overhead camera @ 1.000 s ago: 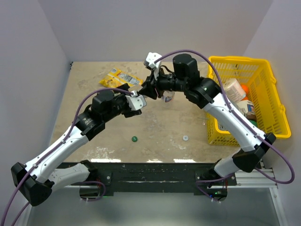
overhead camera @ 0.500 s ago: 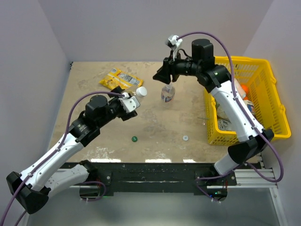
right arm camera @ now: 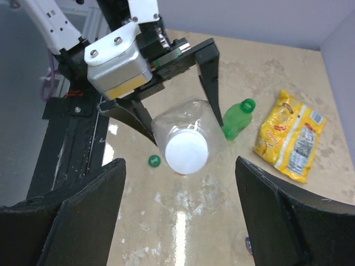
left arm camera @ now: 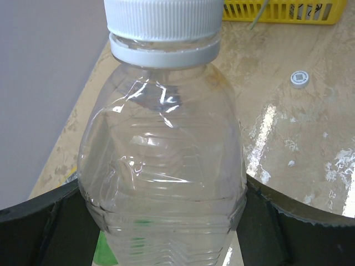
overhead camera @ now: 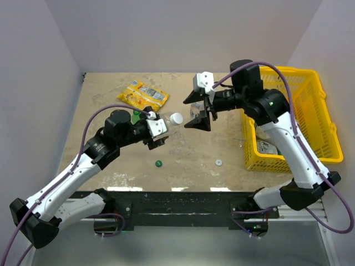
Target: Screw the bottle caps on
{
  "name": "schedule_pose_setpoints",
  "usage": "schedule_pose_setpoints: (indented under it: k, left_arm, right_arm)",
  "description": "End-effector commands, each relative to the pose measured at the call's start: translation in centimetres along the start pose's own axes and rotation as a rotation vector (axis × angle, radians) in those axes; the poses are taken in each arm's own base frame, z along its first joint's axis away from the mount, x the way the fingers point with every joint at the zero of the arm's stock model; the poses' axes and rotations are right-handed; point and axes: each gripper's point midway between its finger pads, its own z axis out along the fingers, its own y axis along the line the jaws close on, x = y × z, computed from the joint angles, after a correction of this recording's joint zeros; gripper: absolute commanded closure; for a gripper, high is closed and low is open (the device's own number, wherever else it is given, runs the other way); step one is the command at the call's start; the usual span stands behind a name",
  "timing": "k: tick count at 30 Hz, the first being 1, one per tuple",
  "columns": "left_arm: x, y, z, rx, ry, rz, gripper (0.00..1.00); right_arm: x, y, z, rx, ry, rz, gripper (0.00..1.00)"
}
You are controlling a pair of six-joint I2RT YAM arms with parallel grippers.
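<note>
At mid-table the left arm hides most of the green bottle. The left gripper, reaching right, clamps a tilted clear bottle, white cap on; the right gripper gapes beside it, empty.

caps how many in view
4: white cap on the bottle the left gripper holds, green cap on the green bottle, another green cap and another white cap loose on the table. Others may be hidden.
</note>
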Motion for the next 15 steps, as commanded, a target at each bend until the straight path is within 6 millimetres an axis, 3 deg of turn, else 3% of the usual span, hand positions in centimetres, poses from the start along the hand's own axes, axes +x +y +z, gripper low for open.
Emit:
schedule_pose_setpoints:
  k: [1, 15]
  left_arm:
    - [-4.5, 1.4, -0.6, -0.016, -0.129, 0.014, 1.0]
    - [-5.5, 1.6, -0.9, -0.015, -0.158, 0.032, 1.0]
  right_arm:
    - [1.5, 1.4, 1.8, -0.053, 0.071, -0.03, 0.18]
    - [1.7, 0.2, 3.9, -0.03, 0.061, 0.02, 0.28]
